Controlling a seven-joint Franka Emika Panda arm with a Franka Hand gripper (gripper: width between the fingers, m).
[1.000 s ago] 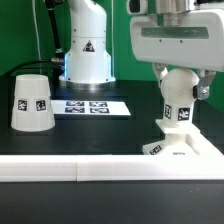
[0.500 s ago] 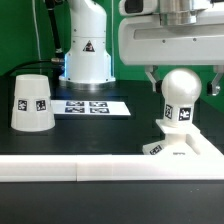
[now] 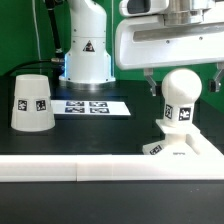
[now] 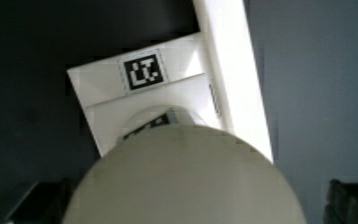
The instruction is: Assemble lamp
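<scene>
With the bulb (image 3: 181,95) standing on the base (image 3: 181,150) at lower right and the fingers (image 3: 150,84) open beside it, closing on the bulb again to turn it further seems next.

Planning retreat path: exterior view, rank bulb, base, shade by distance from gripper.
1. Rounded white plastic bulb, between the fingers of the gripper.
2. Flat stepped white base, under the bulb.
3. Cup-like tapered white shade, far at the exterior view's left.

Lamp parts, three: one shade (image 3: 32,102), one bulb (image 3: 182,92), one base (image 3: 188,150). Square markers showing on them in the exterior view: two on the shade, two on the bulb, one on the base, five total. One marker board (image 3: 92,106), four tags. One robot arm (image 3: 88,62). One gripper (image 3: 183,87), two fingers (image 3: 150,85)
</scene>
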